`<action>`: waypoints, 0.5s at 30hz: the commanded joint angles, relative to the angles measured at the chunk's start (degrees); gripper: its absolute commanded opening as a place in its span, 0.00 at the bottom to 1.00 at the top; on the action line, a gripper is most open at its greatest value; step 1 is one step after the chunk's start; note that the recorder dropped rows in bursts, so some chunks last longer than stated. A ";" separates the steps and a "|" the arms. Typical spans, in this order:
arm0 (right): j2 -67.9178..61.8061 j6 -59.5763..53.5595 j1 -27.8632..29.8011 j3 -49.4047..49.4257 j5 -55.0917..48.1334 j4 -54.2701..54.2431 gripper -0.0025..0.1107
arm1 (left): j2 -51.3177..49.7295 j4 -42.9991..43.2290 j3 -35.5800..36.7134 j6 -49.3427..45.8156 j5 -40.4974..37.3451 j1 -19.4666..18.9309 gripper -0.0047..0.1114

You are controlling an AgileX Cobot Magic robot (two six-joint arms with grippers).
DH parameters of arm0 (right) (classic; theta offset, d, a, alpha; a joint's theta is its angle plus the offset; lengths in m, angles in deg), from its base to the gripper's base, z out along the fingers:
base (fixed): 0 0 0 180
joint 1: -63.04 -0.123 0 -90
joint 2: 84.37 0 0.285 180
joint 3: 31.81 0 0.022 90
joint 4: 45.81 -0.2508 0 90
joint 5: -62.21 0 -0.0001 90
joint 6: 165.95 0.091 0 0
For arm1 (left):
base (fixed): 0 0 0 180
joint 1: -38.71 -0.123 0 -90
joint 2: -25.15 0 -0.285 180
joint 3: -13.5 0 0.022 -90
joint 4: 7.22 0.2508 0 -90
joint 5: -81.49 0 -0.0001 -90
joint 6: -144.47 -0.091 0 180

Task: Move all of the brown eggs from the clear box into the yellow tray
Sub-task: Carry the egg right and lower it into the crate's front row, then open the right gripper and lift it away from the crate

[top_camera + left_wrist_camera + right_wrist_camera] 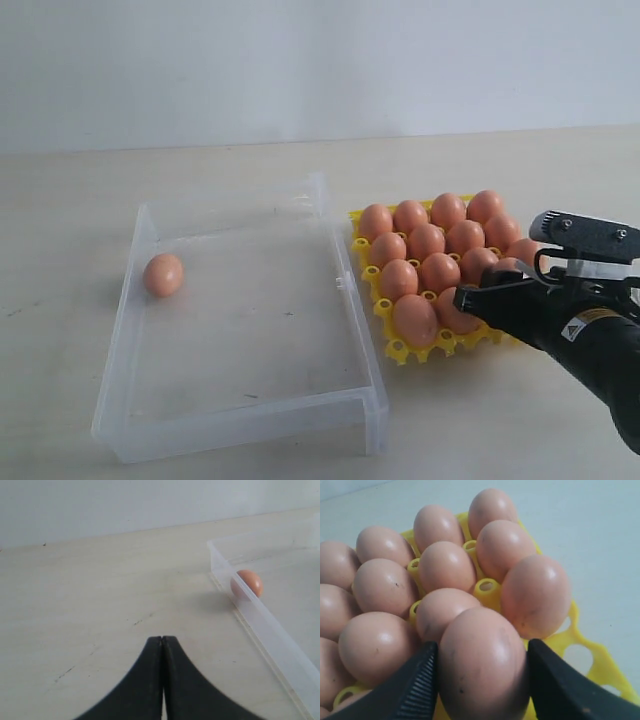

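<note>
Right claw (466,300) clasps orange-brown oval egg (481,655), seating it in yellow plastic lattice tray (399,351); left claw (162,641) closed, idle.

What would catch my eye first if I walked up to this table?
A yellow tray on the right, packed with brown eggs, where the black right gripper clasps the front egg at the near edge. On the left, a lone egg sits in an otherwise bare clear box, against its left wall.
</note>
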 commanded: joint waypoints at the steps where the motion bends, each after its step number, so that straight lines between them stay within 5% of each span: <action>1: -0.69 -0.70 0.39 -0.63 -0.24 -0.15 0.02 | 0.32 -0.21 -0.30 0.28 0.44 0.08 0.04; 7: -0.58 -1.13 0.39 -0.63 -0.72 -0.05 0.07 | 0.32 -0.21 -0.30 0.28 0.44 0.08 0.04; 15: 0.75 -1.85 0.39 -0.63 -2.13 0.06 0.52 | 0.32 -0.21 -0.30 0.28 0.44 0.08 0.04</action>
